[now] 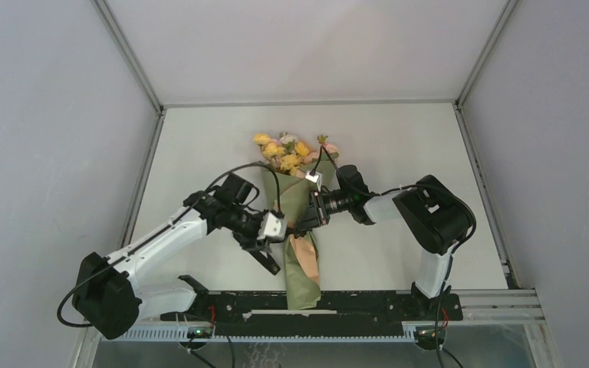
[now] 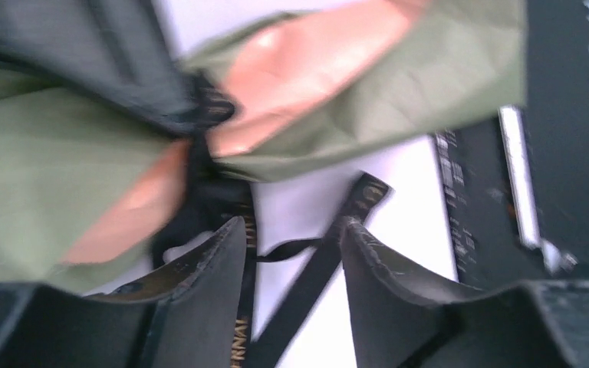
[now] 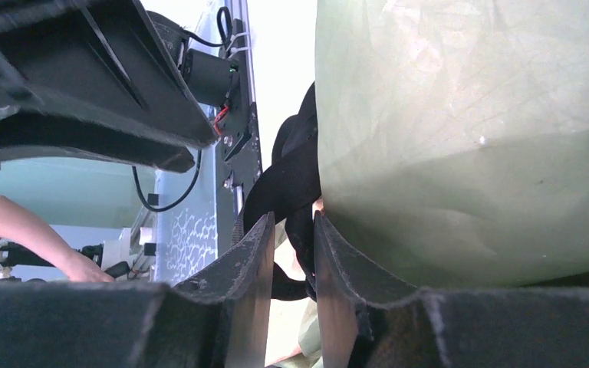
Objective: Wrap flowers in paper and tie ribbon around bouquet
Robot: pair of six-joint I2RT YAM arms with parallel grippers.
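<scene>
From above, the bouquet [image 1: 304,277] lies lengthwise in the middle of the table [image 1: 399,146], with the flowers [image 1: 285,151] at the far end and the paper's narrow end reaching the rail [image 1: 353,303]. The left gripper [image 1: 271,249] sits just beside the bouquet's waist on the left. The right gripper [image 1: 308,214] meets the waist from the right.

In the left wrist view, the left gripper [image 2: 291,226] has its jaws apart. The ribbon [image 2: 199,146] cinches the paper [image 2: 399,92] just beyond the fingertips. Loose ribbon ends run down across the table between the fingers [image 2: 207,284], and neither finger clamps them.

In the right wrist view, the right gripper [image 3: 294,230] has its jaws close together, pinching a bunch of ribbon [image 3: 291,176]. The green paper [image 3: 468,138] bulges directly to the right and touches the right finger [image 3: 333,264].
</scene>
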